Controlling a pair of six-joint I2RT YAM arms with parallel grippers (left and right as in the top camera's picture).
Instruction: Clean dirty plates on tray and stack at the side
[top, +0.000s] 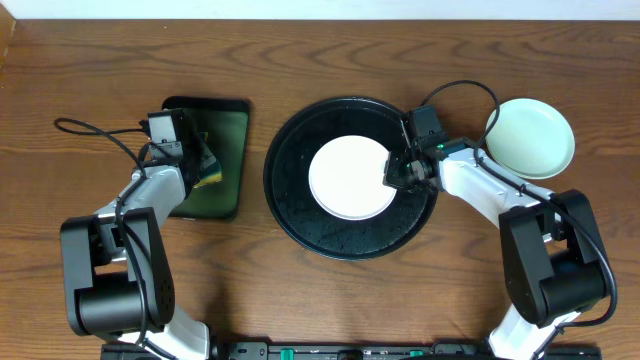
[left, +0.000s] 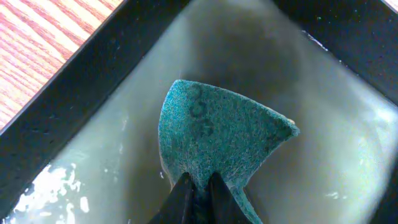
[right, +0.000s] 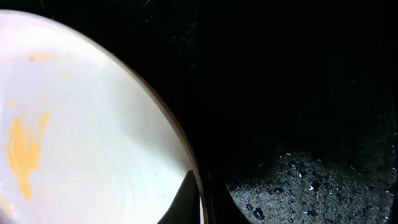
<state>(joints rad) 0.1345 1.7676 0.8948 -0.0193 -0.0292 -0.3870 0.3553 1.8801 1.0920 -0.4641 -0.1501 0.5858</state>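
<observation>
A white plate lies in the middle of the round black tray. My right gripper is shut on the plate's right rim. In the right wrist view one finger lies over the plate and the other outside its rim, gripper, and orange smears mark the plate's inside. The tray beside it is wet with droplets. My left gripper is shut on a teal sponge, pinched at its lower edge over a rectangular tray. A pale mint plate rests on the wood to the right.
The rectangular black tray with a green inside sits left of the round tray and holds cloudy water; its dark wall borders the wooden tabletop. Cables run from both arms across the wood.
</observation>
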